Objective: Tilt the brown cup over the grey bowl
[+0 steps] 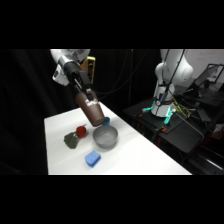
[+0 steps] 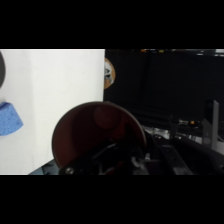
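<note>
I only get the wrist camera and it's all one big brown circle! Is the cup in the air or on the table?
Observer: In the air. The side view shows the gripper holding the brown cup tilted above the white table.
Operator: Where's the grey bowl?
Observer: The grey bowl sits on the table just below and beside the cup's lower end.
Operator: Is there other stuff near it?
Observer: Yes: a red thing and a dark green thing lie just to the left of the bowl in the side view.
</note>
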